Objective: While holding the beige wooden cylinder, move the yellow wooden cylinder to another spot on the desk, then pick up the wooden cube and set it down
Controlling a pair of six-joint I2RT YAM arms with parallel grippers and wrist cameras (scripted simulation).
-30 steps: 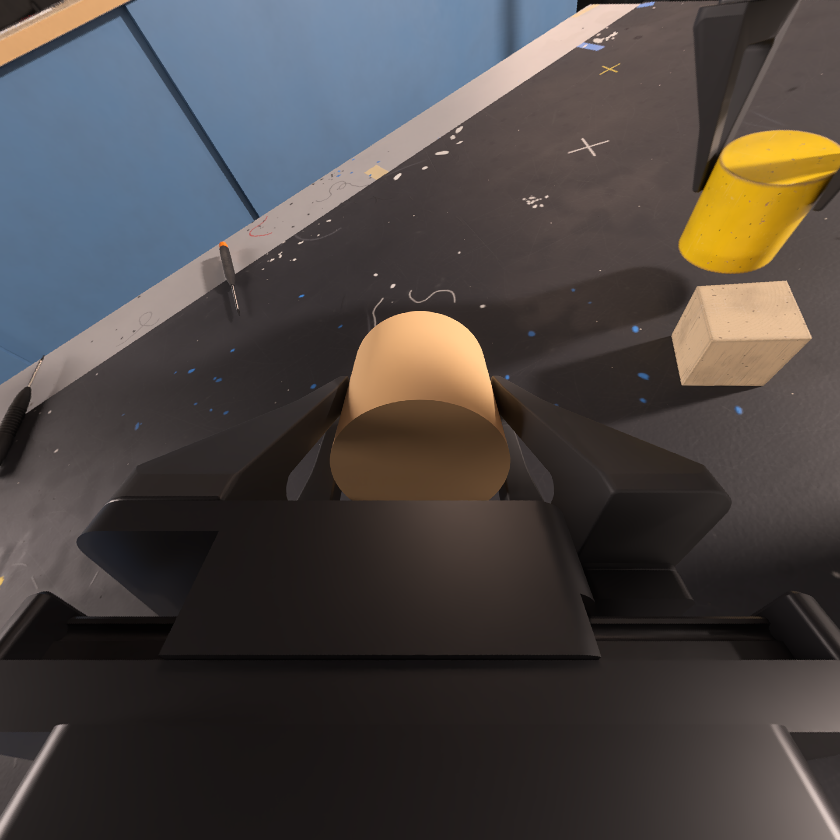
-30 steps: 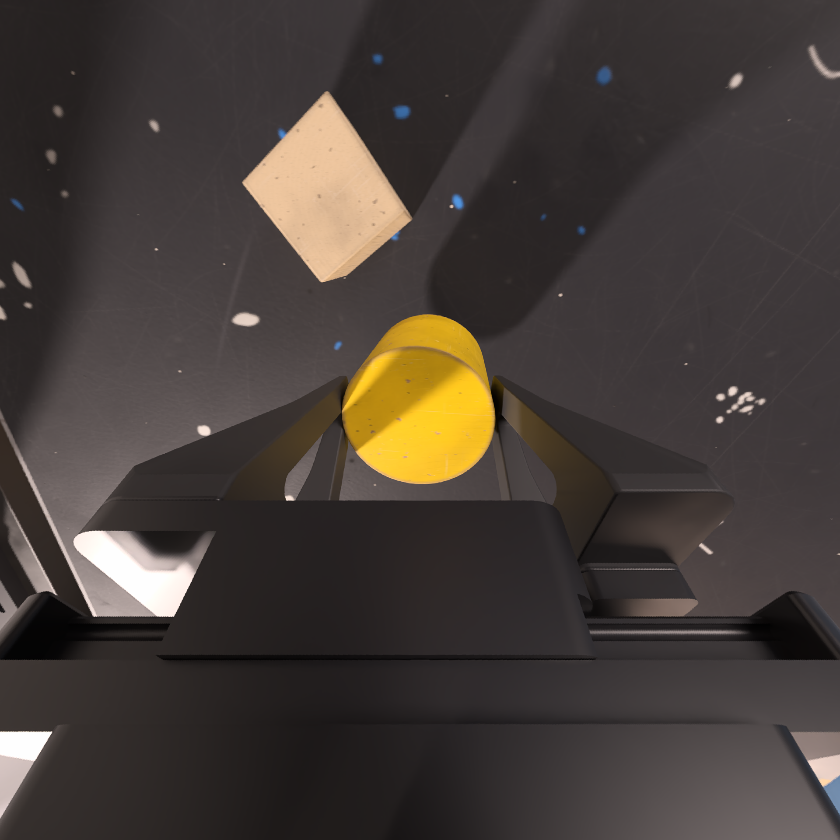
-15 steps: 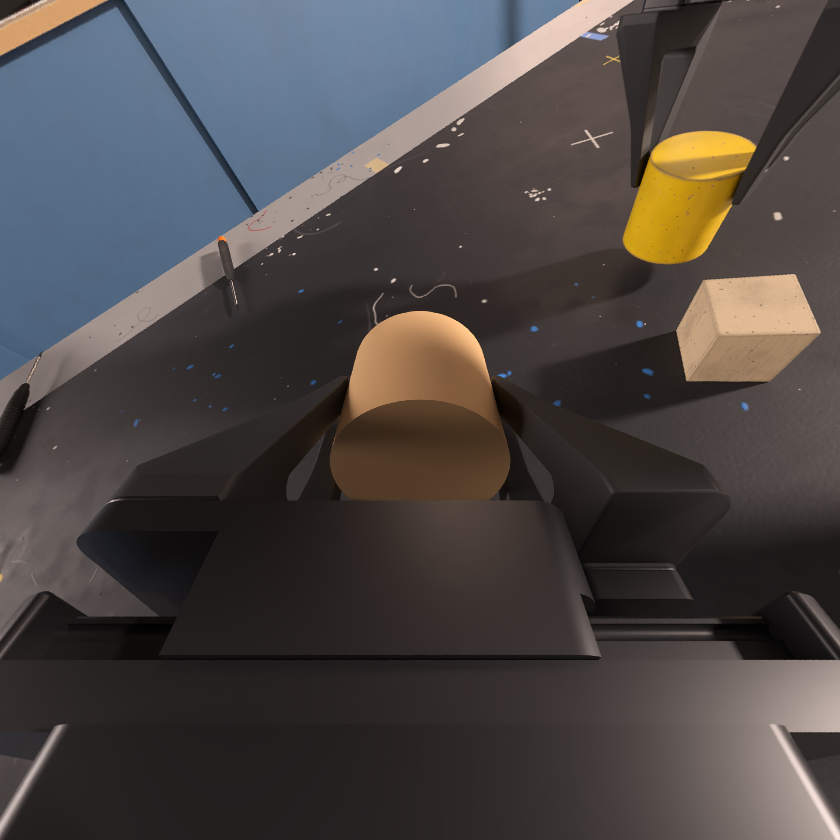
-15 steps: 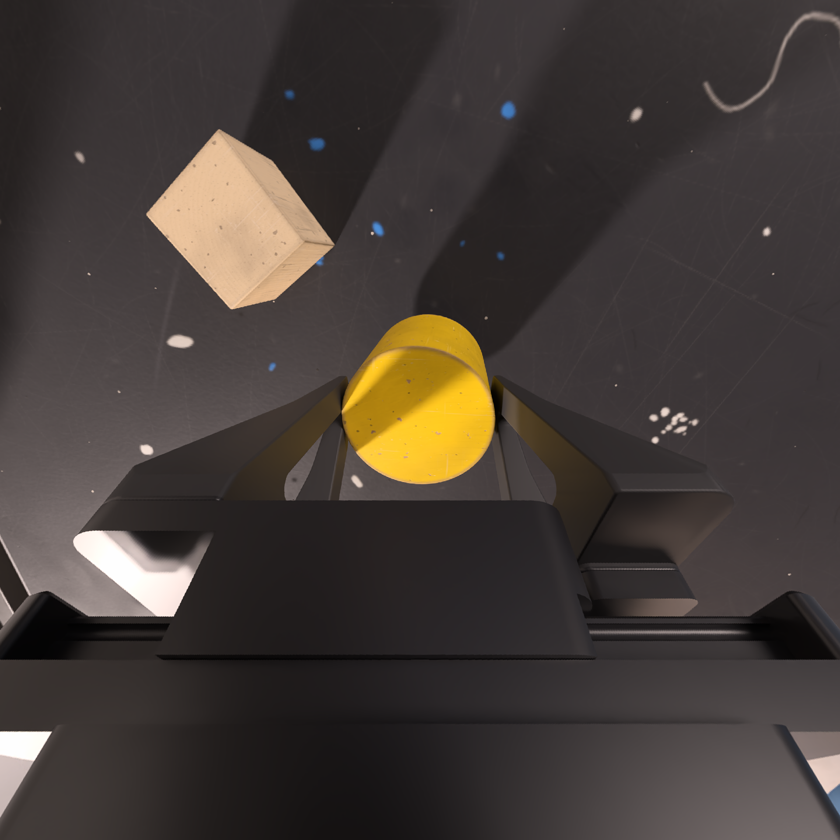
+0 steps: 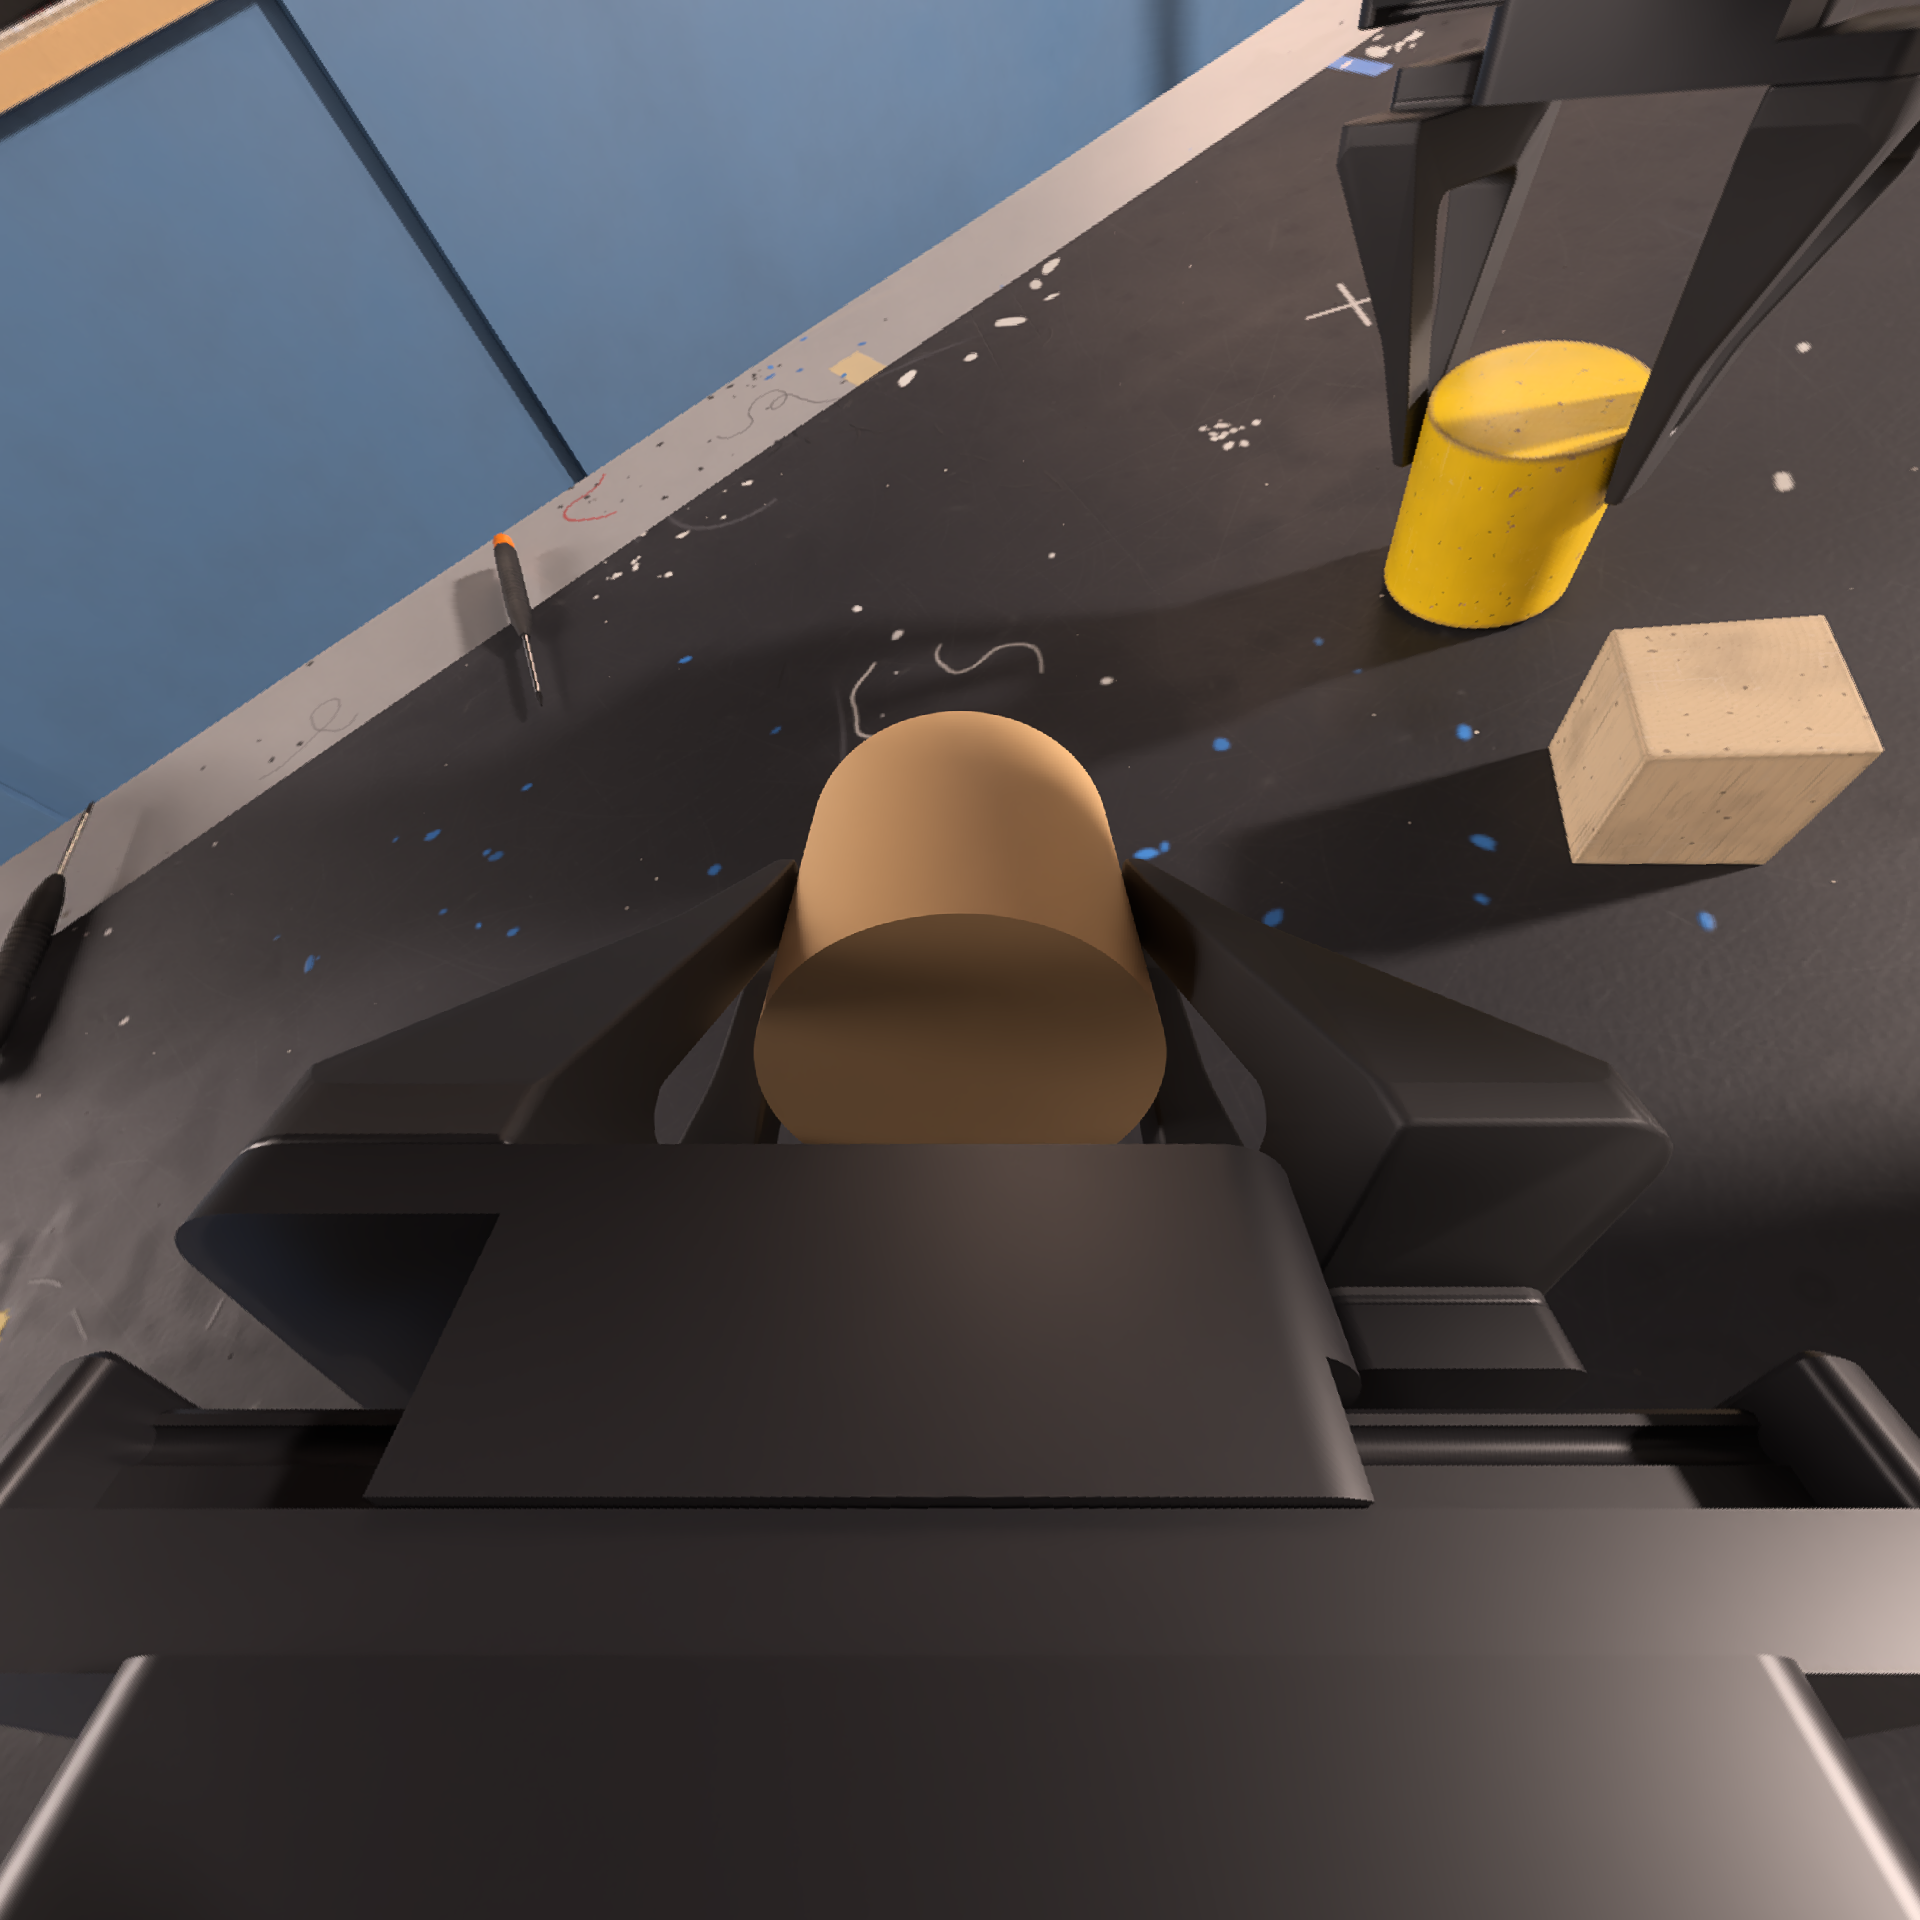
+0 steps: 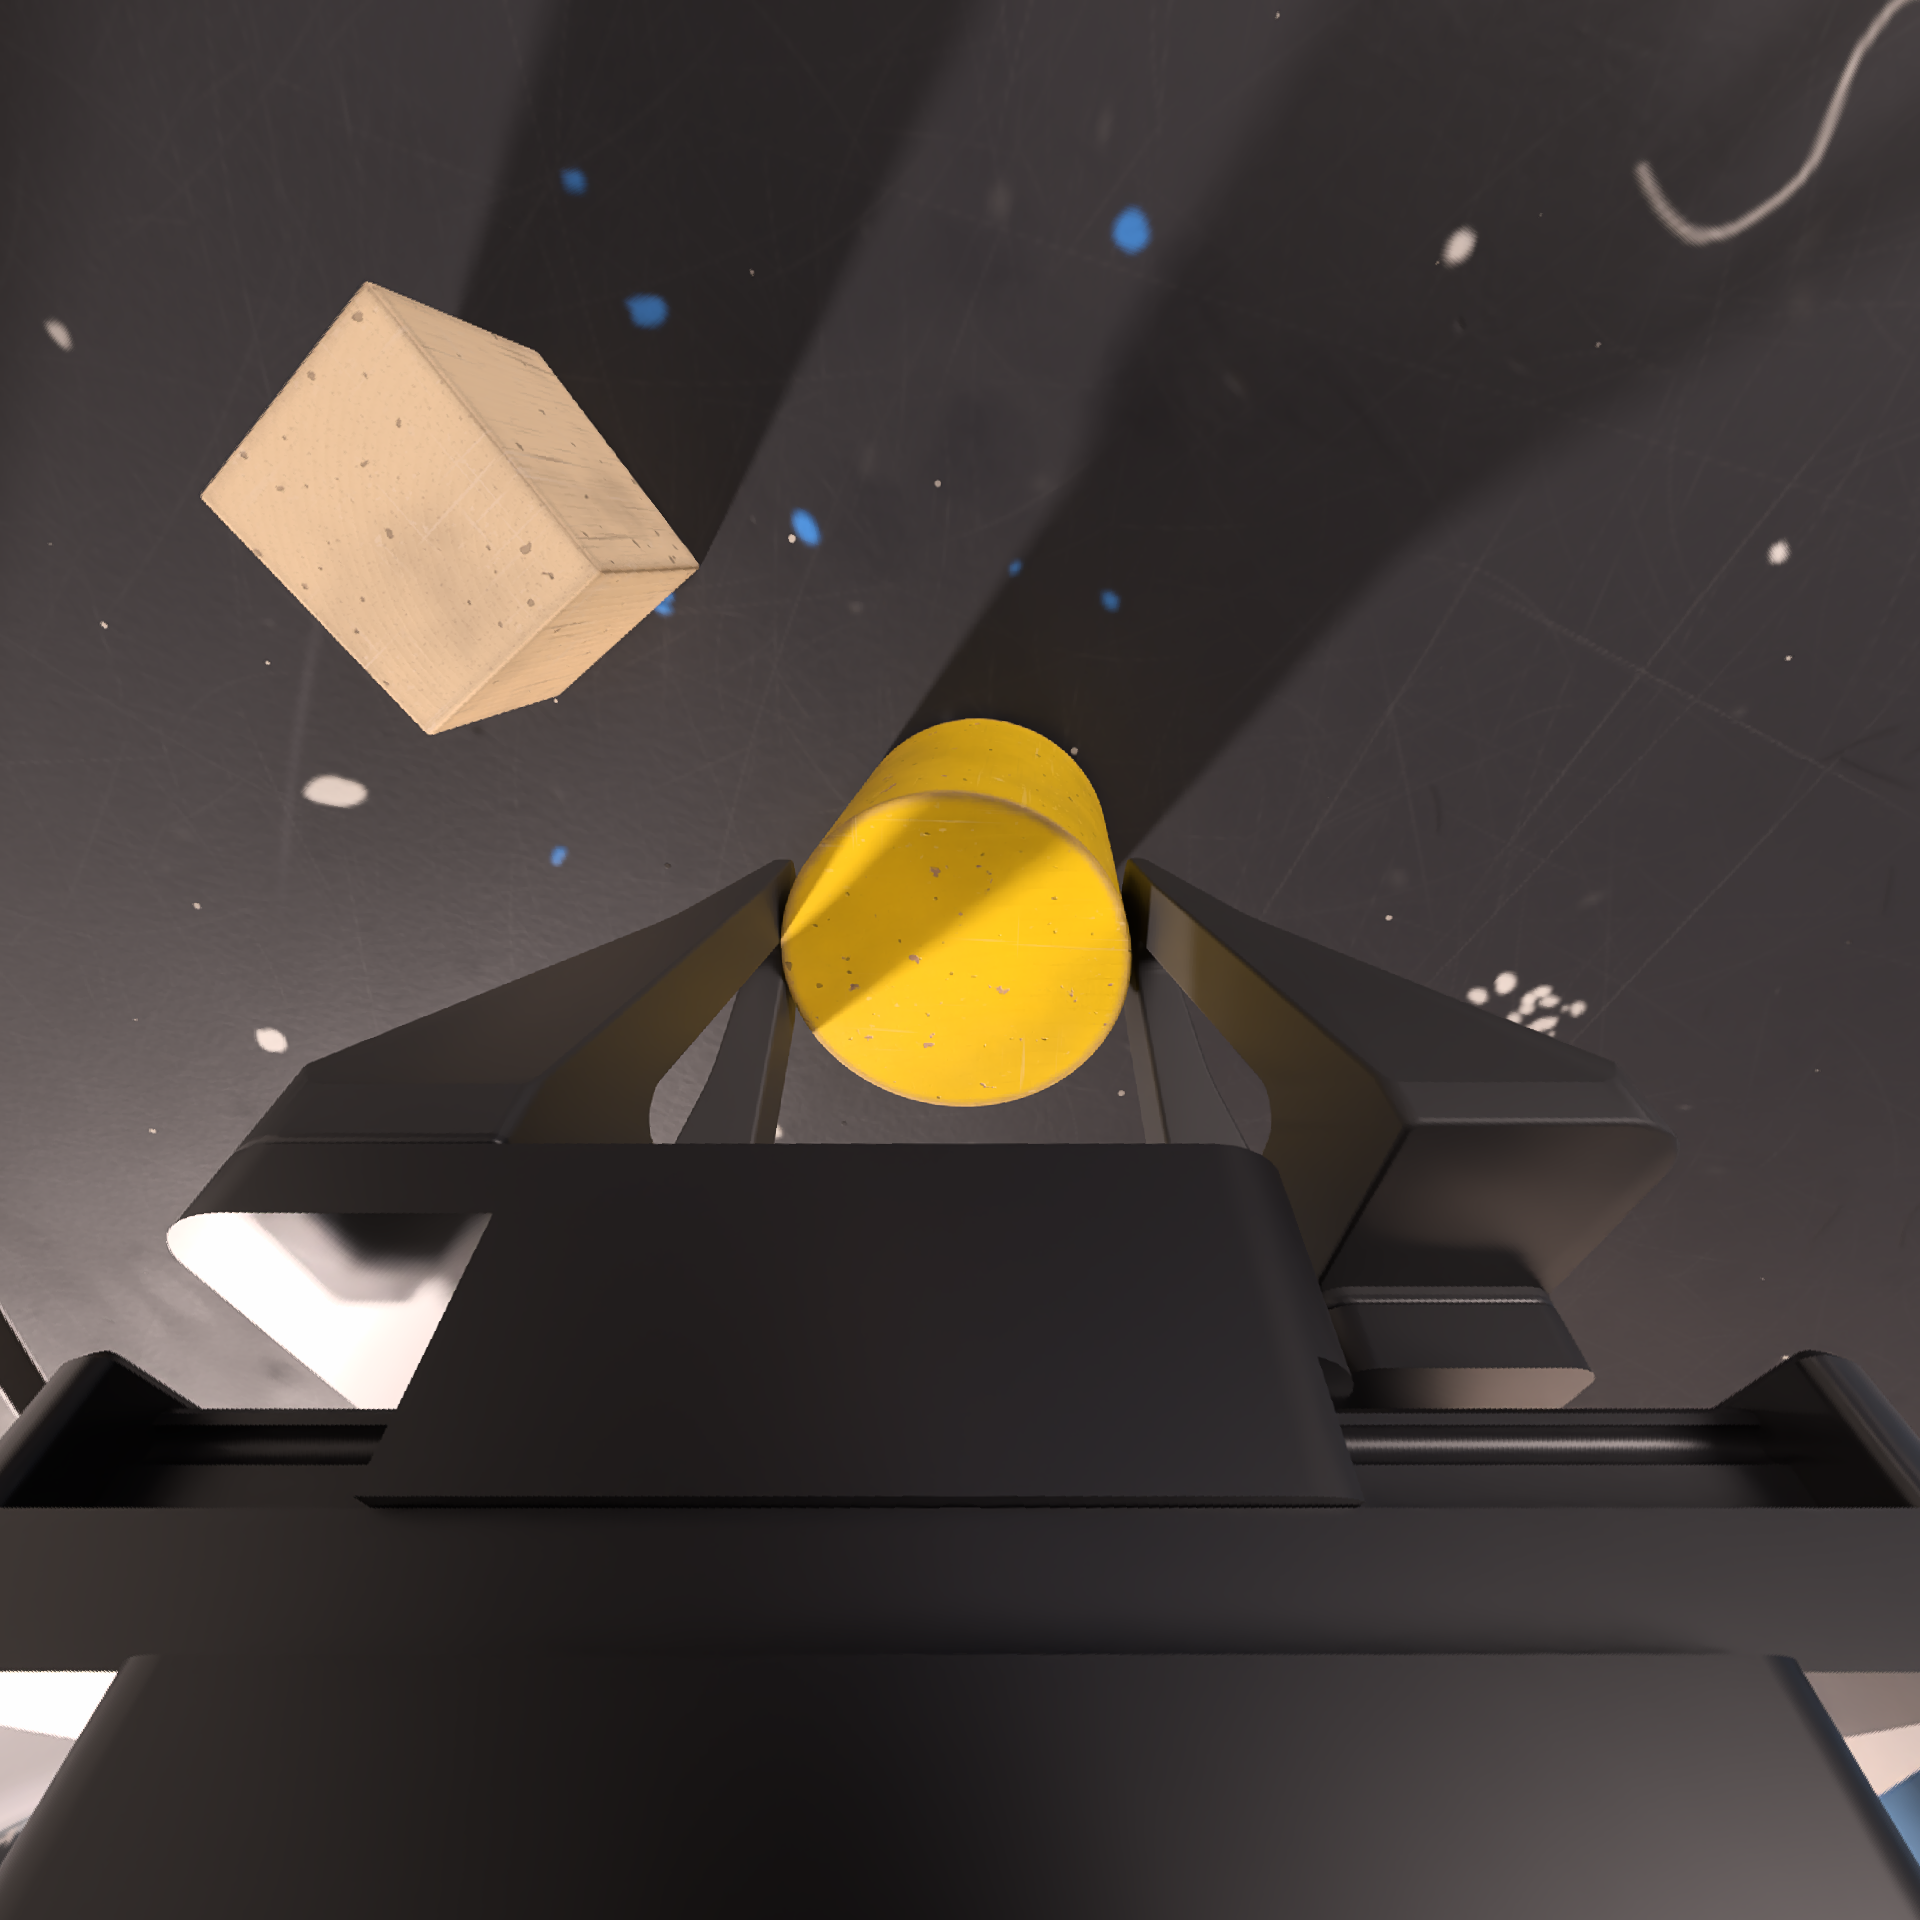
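Note:
My left gripper [image 5: 961, 883] is shut on the beige wooden cylinder [image 5: 956, 831] and holds it above the dark desk. My right gripper [image 6: 956, 883] is shut on the yellow wooden cylinder [image 6: 956, 935]. In the left wrist view the yellow cylinder [image 5: 1496, 509] stands upright between the right gripper's fingers [image 5: 1418, 343], its base at or just above the desk, far right. The pale wooden cube [image 5: 1714, 738] lies on the desk just in front of the yellow cylinder; it also shows in the right wrist view [image 6: 436, 509], upper left of the yellow cylinder.
A small screwdriver with an orange tip [image 5: 516, 608] lies near the desk's pale far edge [image 5: 727, 405]. Another dark tool [image 5: 26, 956] lies at the left. Blue panels [image 5: 260, 312] stand beyond the edge. The desk mat [image 5: 1143, 540] is speckled with paint marks.
The right gripper has carried the yellow cylinder down and away from the camera's right edge toward the desk beside the cube. My left gripper keeps the beige cylinder still.

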